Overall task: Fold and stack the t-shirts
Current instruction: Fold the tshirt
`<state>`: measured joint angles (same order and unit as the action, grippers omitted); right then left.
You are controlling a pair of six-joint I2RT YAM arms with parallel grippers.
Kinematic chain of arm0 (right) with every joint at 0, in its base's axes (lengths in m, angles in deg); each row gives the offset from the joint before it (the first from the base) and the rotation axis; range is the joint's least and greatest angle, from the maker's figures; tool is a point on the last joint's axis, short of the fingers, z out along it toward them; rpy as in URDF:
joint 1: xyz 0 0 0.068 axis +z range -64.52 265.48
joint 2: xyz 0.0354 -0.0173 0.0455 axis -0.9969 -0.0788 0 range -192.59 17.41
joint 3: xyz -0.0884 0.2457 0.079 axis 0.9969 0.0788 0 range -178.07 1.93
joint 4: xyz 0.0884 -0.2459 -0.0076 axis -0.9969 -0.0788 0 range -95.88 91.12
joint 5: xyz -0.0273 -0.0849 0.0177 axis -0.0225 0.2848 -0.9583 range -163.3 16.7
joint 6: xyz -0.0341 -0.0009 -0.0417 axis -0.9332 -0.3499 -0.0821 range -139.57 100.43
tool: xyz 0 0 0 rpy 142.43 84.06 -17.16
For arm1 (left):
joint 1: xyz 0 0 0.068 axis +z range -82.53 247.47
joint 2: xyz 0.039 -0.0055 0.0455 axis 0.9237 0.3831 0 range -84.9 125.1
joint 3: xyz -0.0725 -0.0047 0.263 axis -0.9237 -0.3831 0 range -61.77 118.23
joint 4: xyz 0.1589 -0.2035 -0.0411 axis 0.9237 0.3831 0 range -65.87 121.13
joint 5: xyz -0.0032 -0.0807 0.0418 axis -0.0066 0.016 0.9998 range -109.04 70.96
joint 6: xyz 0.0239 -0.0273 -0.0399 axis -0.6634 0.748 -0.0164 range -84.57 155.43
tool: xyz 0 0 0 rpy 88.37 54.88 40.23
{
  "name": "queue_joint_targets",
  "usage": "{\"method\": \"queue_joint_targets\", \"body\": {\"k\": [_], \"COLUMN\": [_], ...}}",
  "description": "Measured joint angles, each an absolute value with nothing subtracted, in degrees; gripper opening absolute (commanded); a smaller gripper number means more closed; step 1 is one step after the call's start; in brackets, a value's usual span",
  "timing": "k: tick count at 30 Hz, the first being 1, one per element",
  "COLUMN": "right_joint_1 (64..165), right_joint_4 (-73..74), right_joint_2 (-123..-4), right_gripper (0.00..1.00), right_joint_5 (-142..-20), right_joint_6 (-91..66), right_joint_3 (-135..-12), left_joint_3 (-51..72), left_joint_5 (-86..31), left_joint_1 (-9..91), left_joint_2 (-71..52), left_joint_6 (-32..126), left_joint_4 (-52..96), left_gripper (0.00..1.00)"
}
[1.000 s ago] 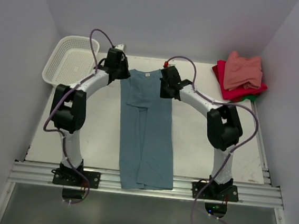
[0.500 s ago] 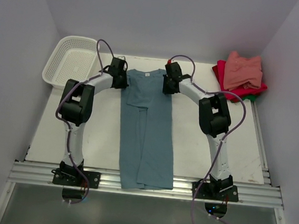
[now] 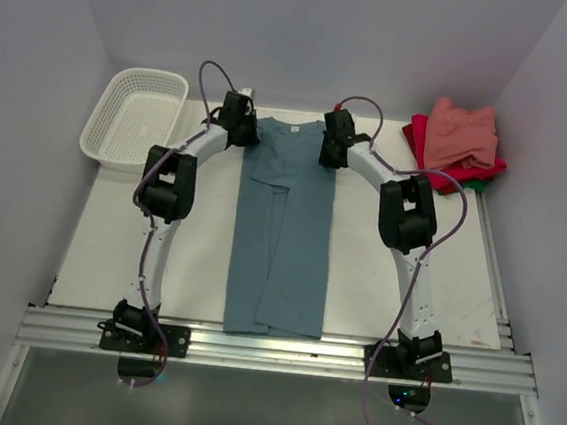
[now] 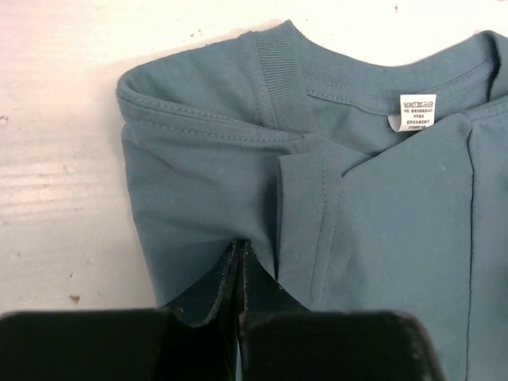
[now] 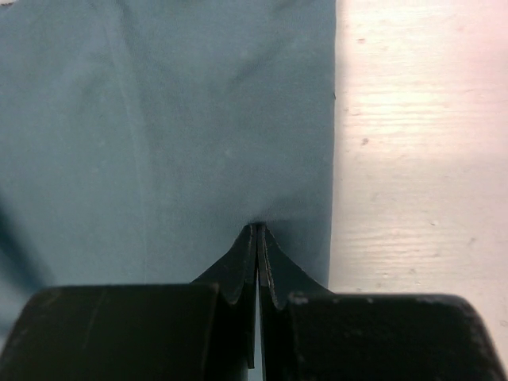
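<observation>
Fold, mid-way: teal shirt (image 3: 284,233) lies as a long narrow strip down the middle of the table (image 3: 203,265), collar at the far end, hem at the near edge between the arm bases, both sides already turned in toward the centre. By my reading the step in hand is dragging the folded-in shirt flat toward the far edge, with the two far corners gripped for it. Left claw (image 3: 247,135) sits at the far-left shoulder; in its wrist view the fingers are pressed together with a pucker of teal cloth caught at the tips, just near of the collar ribbing (image 4: 278,71) and left of the label (image 4: 417,111). Right claw (image 3: 327,152) sits at the far-right shoulder, fingers likewise pressed together on the cloth, close to the shirt's right edge, bare table just right of it. Both read as pinching the shirt, not merely resting on it, though how many layers each has caught I cannot tell. Next move, as I judge it: open the left claw to let go of its corner while the right stays at its shoulder, leaving the shirt as the same long strip. Pile (image 3: 456,139) of folded pink, red and green shirts waits at the far-right corner, well apart from both claws. Basket (image 3: 94,132) sits far left.
</observation>
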<state>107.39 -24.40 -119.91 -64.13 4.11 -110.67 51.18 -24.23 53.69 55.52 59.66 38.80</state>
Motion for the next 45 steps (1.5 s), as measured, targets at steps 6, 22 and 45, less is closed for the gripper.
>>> {"method": "queue_joint_targets", "body": {"k": [6,22,45], "right_joint_1": [107.15,106.63,106.35], "right_joint_4": [-23.87,-22.84,-22.58], "right_joint_2": [-118.47,-115.71,-115.73], "right_gripper": [0.00,0.00,0.00], "right_joint_5": [-58.17,-55.24,-56.66], "right_joint_6": [5.27,5.23,4.37], "right_joint_3": [-108.13,-103.43,-103.41], "left_joint_3": [53.02,14.57,3.99], "left_joint_5": [-25.98,-40.60,-47.99], "left_joint_1": [53.69,55.42,55.40], "left_joint_2": [56.40,26.47,34.54], "left_joint_6": [58.77,68.06,84.38], "left_joint_4": [38.78,21.84,5.19], "left_gripper": [0.09,0.50,0.48]}}
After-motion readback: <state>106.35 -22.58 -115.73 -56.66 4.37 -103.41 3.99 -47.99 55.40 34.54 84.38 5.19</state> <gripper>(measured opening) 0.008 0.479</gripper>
